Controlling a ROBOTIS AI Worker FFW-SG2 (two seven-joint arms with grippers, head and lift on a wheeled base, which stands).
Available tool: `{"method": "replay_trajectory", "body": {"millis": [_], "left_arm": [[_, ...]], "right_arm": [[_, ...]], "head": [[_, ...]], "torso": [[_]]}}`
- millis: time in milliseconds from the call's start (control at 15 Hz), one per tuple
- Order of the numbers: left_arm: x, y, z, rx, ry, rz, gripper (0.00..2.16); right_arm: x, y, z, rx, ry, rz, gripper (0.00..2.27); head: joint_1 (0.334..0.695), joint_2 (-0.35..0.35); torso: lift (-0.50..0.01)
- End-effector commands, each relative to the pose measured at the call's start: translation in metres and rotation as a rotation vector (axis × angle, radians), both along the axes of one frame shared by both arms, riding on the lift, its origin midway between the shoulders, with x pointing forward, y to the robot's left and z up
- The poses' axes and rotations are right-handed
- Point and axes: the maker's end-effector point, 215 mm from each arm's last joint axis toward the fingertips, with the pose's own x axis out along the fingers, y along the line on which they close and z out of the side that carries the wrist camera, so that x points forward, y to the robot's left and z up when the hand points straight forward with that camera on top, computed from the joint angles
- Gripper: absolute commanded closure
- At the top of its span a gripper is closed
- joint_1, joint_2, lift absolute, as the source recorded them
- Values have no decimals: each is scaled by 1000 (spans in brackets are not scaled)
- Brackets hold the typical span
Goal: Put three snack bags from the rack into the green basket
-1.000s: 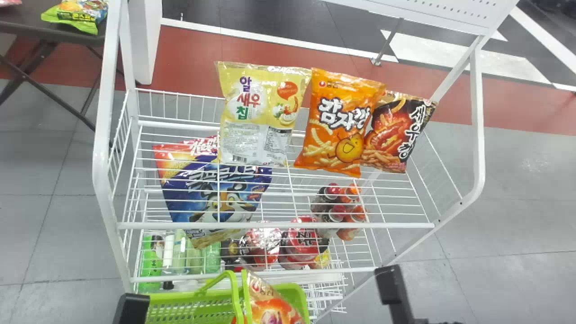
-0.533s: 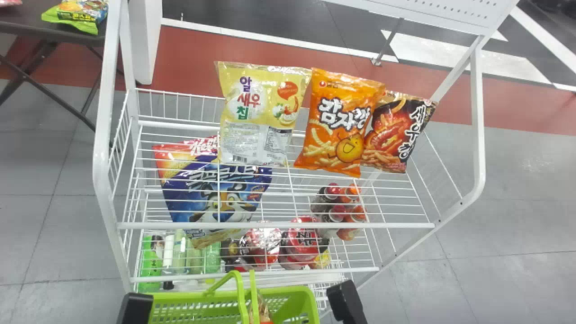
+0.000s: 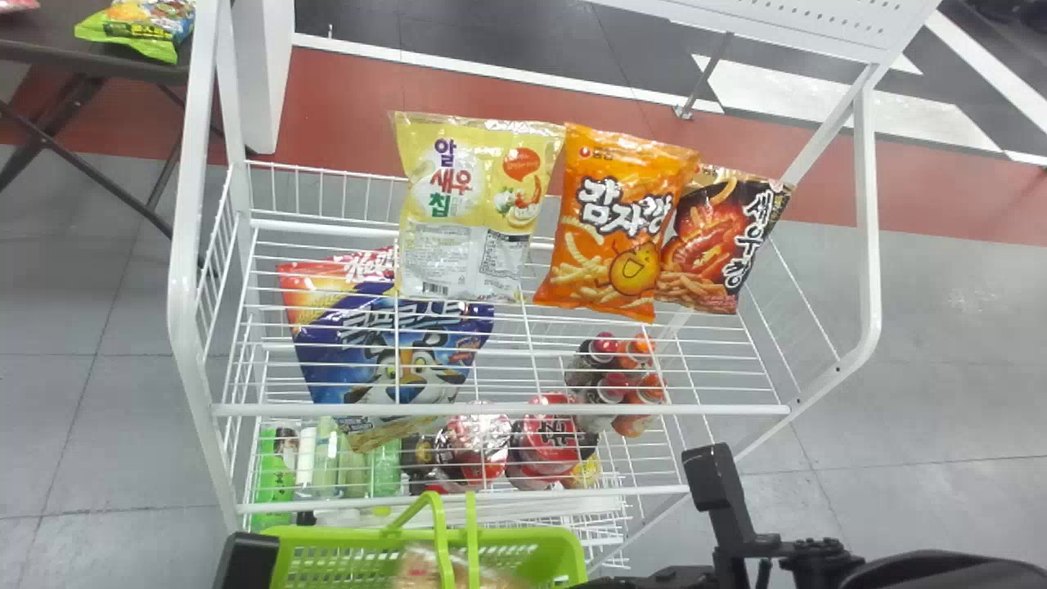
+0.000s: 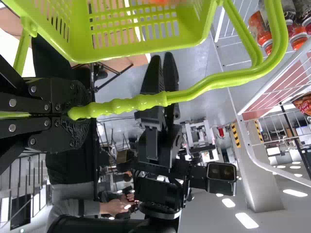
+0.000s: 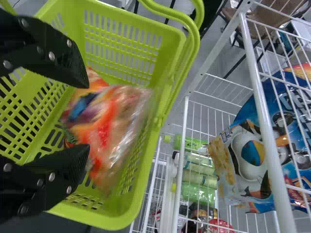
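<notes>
The right gripper (image 3: 679, 577) is over the green basket (image 3: 523, 534), near its right side. In the right wrist view, the fingers (image 5: 53, 53) of the right gripper (image 5: 86, 115) stand open, one each side of an orange-red snack bag (image 5: 107, 126) in the basket. That bag is blurred, so its label cannot be made out; whether a finger touches it, I cannot tell. The left gripper (image 4: 73, 114) has its fingers closed on the basket's handles (image 4: 131, 103), which lie together.

Three snack bags are on the upper shelf of the white wire rack (image 3: 499, 410). Leftmost is a yellow bag (image 3: 458, 196), with stacked purple, red and green lettering, a red speech bubble, small print and a barcode. Next comes an orange bag (image 3: 613, 221) with big white characters, a small red mark at the top and a smiling potato; its right edge overlaps a black-and-red bag (image 3: 712, 237), lettered in white down one side. Both of these lean with their tops to the right. The wire grid runs from the bags to the straight front rail, and a curved white frame rises at each side.

Under those wires are a blue cereal bag (image 3: 384, 360) with a tiger face, bottles with red and orange caps (image 3: 613, 376), green bottles (image 3: 352, 466) and round red packs (image 3: 552, 438).
</notes>
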Motion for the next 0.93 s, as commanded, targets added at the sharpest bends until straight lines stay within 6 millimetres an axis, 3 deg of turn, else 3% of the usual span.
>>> {"method": "replay_trajectory", "body": {"millis": [0, 133, 267, 533, 600, 733, 867], "left_arm": [[-1, -3, 1, -1, -1, -3, 1480], [-1, -3, 0, 1, -1, -4, 1480], [-1, -3, 1, 0, -1, -5, 1480], [-4, -3, 0, -2, 4, -6, 1477], [-5, -4, 0, -5, 7, -7, 1477], [-6, -4, 0, -6, 9, -9, 1477], [-8, -5, -1, -5, 15, -13, 1477]], "right_arm": [[3, 4, 3, 23, -9, 1, 43], [29, -1, 25, 62, -125, -39, 80], [73, -26, 57, 25, -314, -101, 87], [166, -80, 161, -91, -859, -243, 90], [184, -95, 174, -136, -935, -290, 90], [218, -116, 165, -225, -947, -376, 97], [258, -116, 170, -269, -1041, -416, 113]], "head": [[695, -350], [695, -350], [695, -350], [695, -350], [695, -350], [695, -350], [695, -350]], "torso": [[0], [0], [0], [0], [0], [0], [0]]}}
